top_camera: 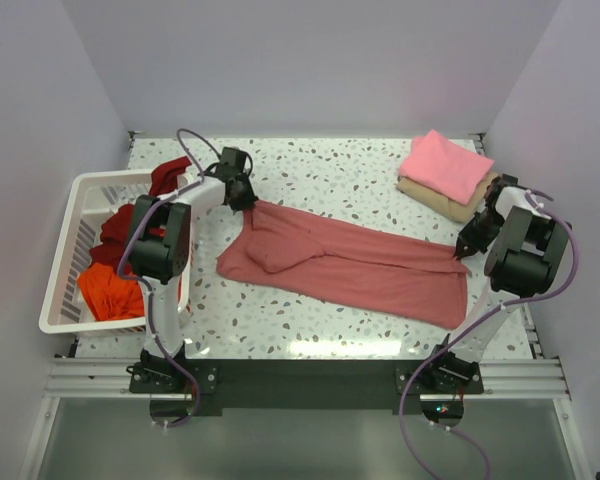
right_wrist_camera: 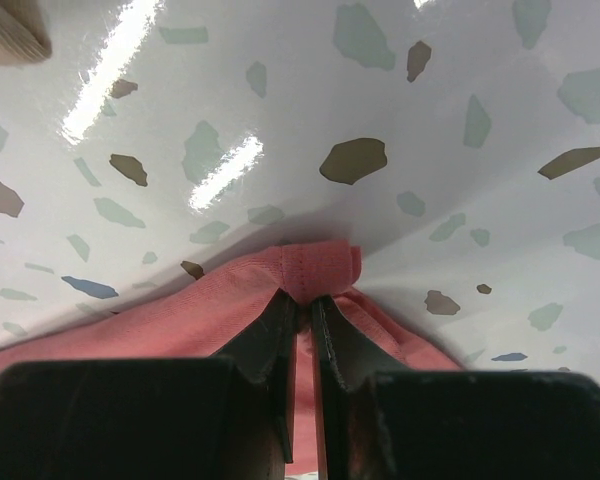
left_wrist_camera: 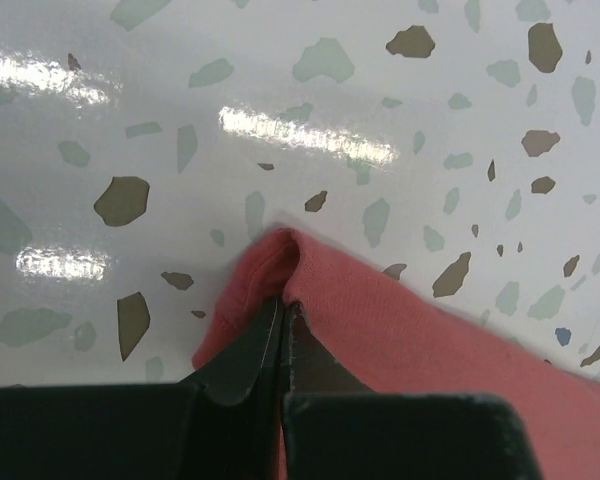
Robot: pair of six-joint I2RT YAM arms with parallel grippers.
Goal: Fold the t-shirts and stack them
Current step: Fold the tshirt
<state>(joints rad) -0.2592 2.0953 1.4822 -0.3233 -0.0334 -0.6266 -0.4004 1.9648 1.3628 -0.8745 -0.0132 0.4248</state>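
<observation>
The rose-red t-shirt [top_camera: 350, 265] lies as a long, half-flattened band across the middle of the speckled tabletop [top_camera: 380, 170], running from about 10 o'clock down toward 4 o'clock in the overhead view, with a soft bunched lump [top_camera: 270, 255] near its 9 o'clock end. The left jaws are clenched on the cloth at the band's 11 o'clock corner. In the left wrist view the dark fingers [left_wrist_camera: 245, 360] meet with no gap and a ridge of the rose-red cloth [left_wrist_camera: 430, 330] is pinched up between them, just above the glossy tabletop [left_wrist_camera: 280, 80]. The right jaws grasp the shirt's 3 o'clock edge. In the right wrist view the fingers [right_wrist_camera: 275, 335] stand nearly together, with a hemmed fold of the cloth [right_wrist_camera: 310, 265] gathered at their tips. At 9 o'clock on the tabletop sits a white slatted basket [top_camera: 75, 200], touching the left arm [top_camera: 165, 245]. It holds a dark maroon t-shirt [top_camera: 120, 225], part of which hangs over the far rim, and an orange t-shirt [top_camera: 110, 292] at its near end. At 1 o'clock, only a narrow gap from the spread shirt, a folded bright pink t-shirt [top_camera: 442, 165] rests on a folded tan garment [top_camera: 450, 200], just beside the right arm [top_camera: 520, 250].
</observation>
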